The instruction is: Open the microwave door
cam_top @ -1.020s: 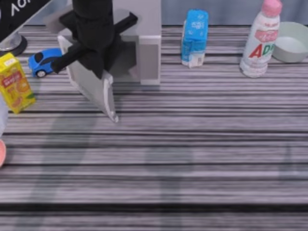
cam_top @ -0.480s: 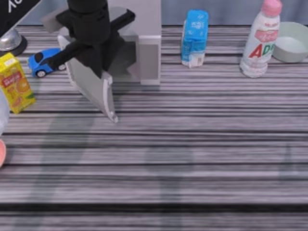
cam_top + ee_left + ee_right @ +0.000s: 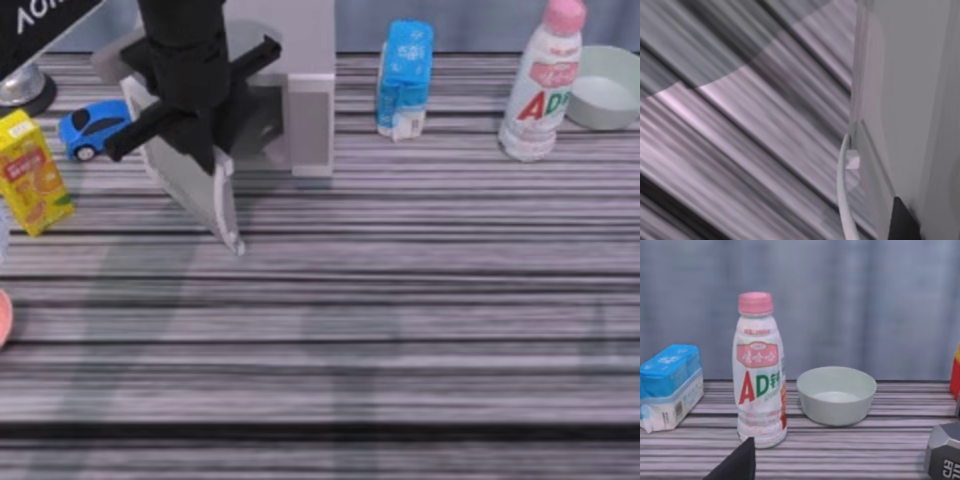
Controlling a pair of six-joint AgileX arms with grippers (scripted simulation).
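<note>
Microwave [image 3: 300, 60]: far left of the tabletop [image 3: 400, 330], top cut off by the frame edge and its cavity largely hidden behind the left arm.
Microwave door [image 3: 195, 185]: swung open, angled out toward the near right, its pale handle [image 3: 232, 215] at the free edge. In the left wrist view the door [image 3: 900, 100] fills the side, with the handle [image 3: 842, 200] curving close by.
Left end effector [image 3: 190, 110]: black, over the open door's free edge; whether its fingers are open or closed cannot be told.
Right end effector: out of the top view; fingers not shown.
Other items: blue toy car [image 3: 90, 128], yellow juice carton [image 3: 30, 172], blue milk carton [image 3: 405, 78], pink-capped bottle [image 3: 540, 85], grey bowl [image 3: 605, 88].
</note>
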